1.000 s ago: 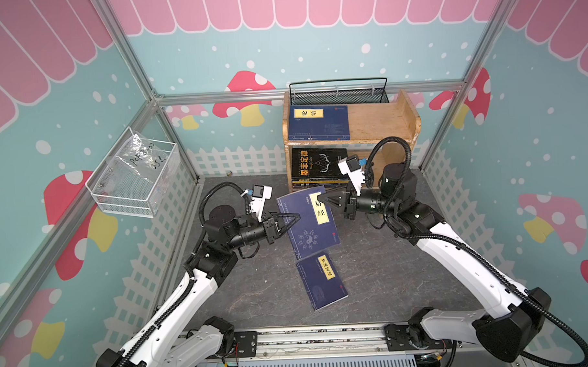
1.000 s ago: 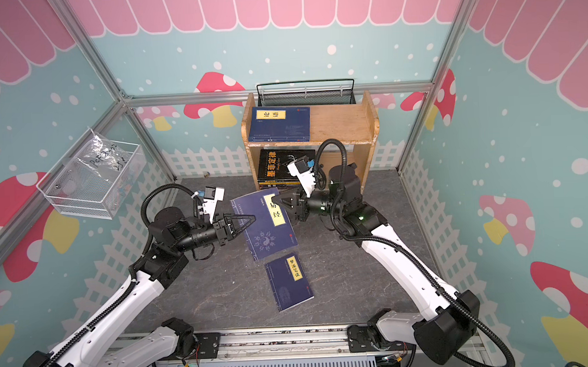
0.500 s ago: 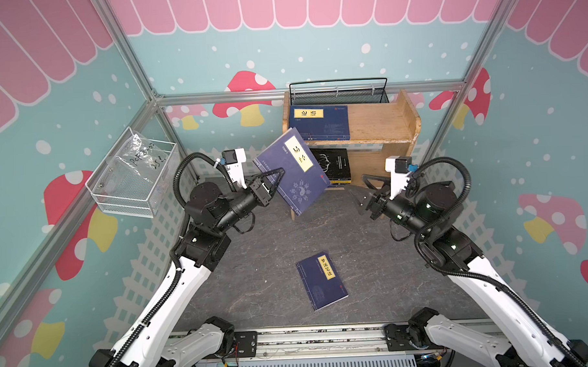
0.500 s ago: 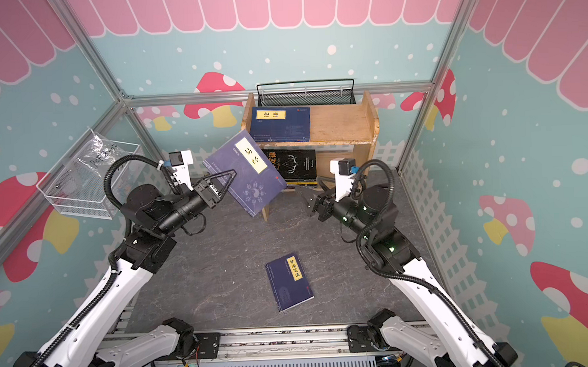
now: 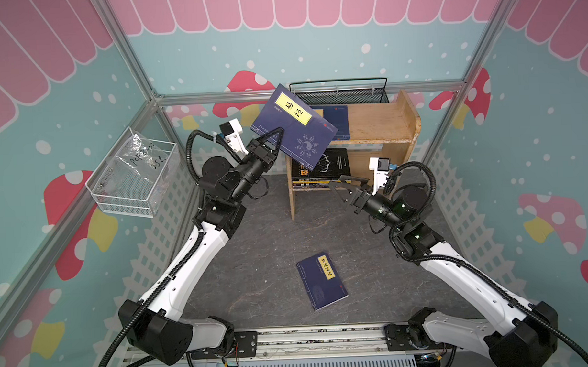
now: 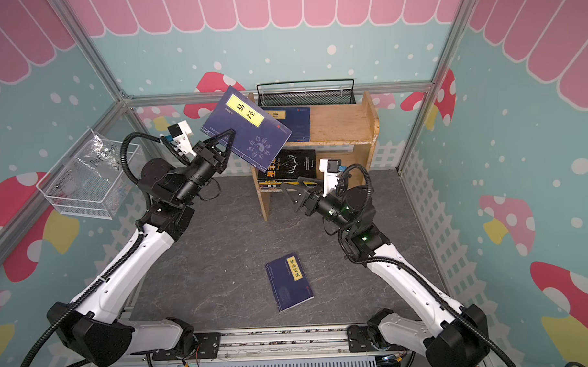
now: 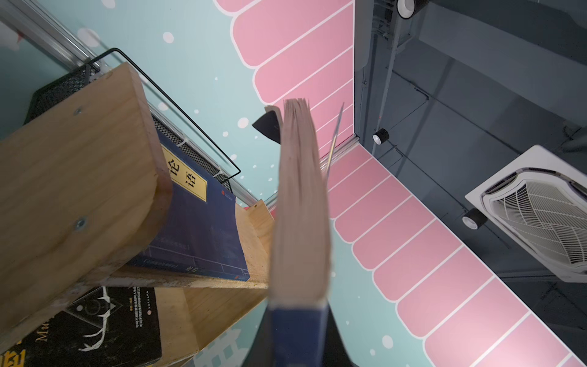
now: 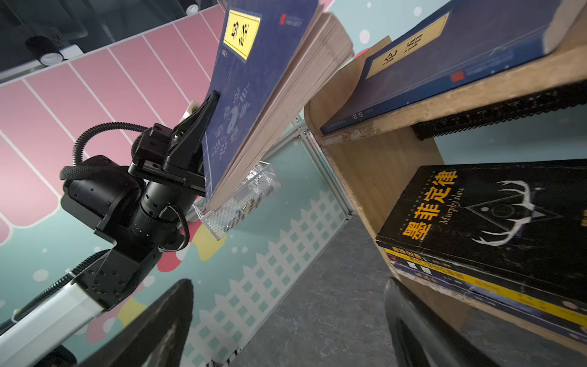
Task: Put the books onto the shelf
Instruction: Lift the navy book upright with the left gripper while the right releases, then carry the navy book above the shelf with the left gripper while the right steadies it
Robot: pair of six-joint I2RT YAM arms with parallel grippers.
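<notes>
White links (image 5: 204,251), black joints (image 5: 218,166), ribbed black cables (image 5: 190,151); left pincer (image 5: 280,131) black, triangular

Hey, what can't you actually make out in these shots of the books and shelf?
- Top-shelf book: top views, mostly covered by the held book.
- Lower stack: right wrist view, titles hidden under the black book.
- Writing on the bag in the wire basket: top views, too small.
</notes>
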